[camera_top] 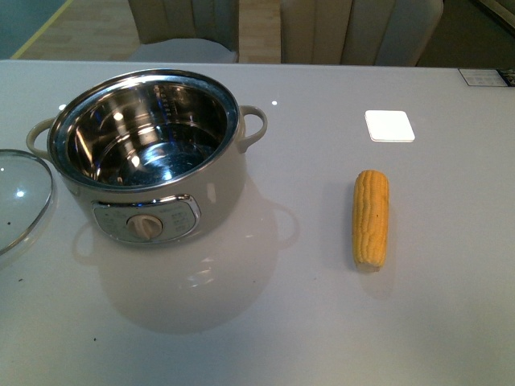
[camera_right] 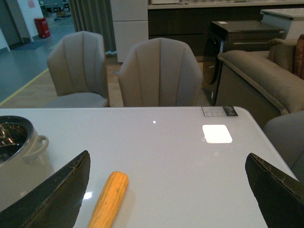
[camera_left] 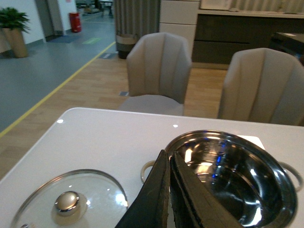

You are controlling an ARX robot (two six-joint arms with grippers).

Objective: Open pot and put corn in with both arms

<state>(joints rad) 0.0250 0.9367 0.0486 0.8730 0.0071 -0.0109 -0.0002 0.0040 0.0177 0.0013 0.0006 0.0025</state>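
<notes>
Fingers (camera_right: 52, 190) of our right gripper (camera_right: 167, 156) stand wide apart, the corn (camera_right: 109, 198) lying just ahead and nearer one of them, so we should center over its middle before closing, while our left fingers (camera_left: 159, 199), pressed together, hang between lid (camera_left: 71, 202) and open pot (camera_left: 247, 190).

Beige chairs (camera_left: 159, 66) on wood floor (camera_left: 90, 90) behind table (camera_top: 451, 322).

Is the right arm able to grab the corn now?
Probably yes. The right gripper is open, and the corn lies alone on the table near it, with nothing in between.
</notes>
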